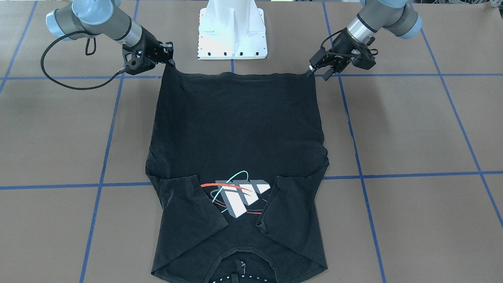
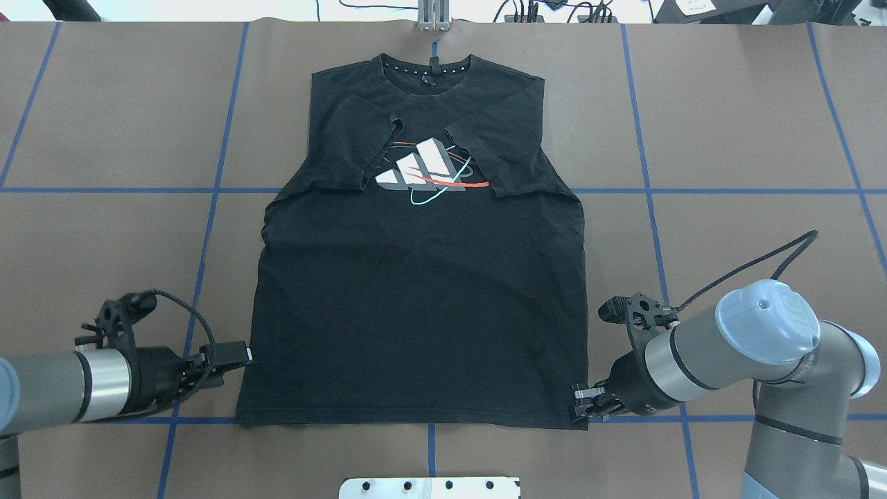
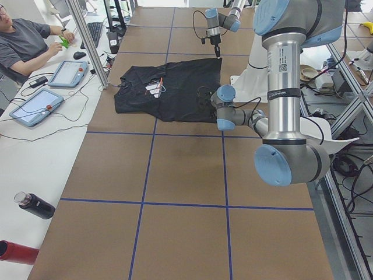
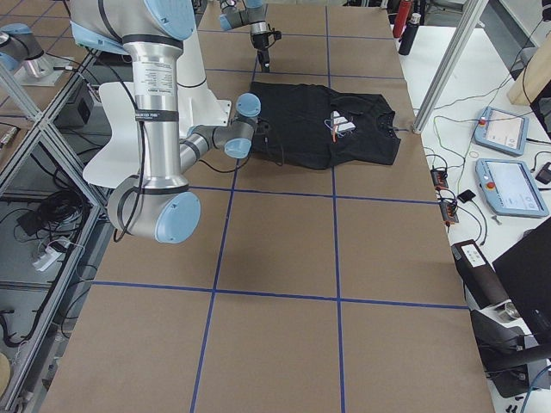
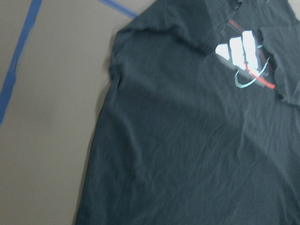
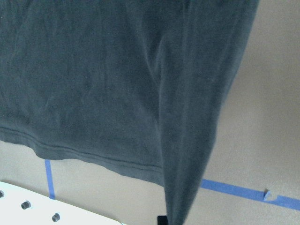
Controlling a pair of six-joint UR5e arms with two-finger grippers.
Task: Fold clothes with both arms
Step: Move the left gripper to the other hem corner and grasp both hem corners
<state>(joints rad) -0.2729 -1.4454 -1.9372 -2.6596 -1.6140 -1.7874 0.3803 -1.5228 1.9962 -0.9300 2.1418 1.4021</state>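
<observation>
Pinched fold: nearest the right wrist camera, a ridge of the T-shirt (image 6: 187, 154) is seen drawn up off the table (image 6: 267, 108) toward the lens.
Right gripper: the right gripper (image 1: 170, 60) is clenched on one hem corner, which is raised to a small peak.
Left gripper: the left gripper (image 1: 317, 74) is held at the opposite hem corner with its jaws apart. No cloth appears to be lifted there.
T-shirt: it is spread print-up and stretches away from both grippers. The hem lies closest to them, the logo (image 2: 426, 173) beyond, and the collar (image 2: 426, 66) farthest. Both sleeves are folded inward beside the logo.
Step in hand: the hem corners are judged to be under grasp for a hem-to-collar fold, with only one corner secured.
Next move: the left jaws would need to be closed on their corner. Both corners would then be raised together and carried evenly toward the collar, so that the hem is laid straight.
</observation>
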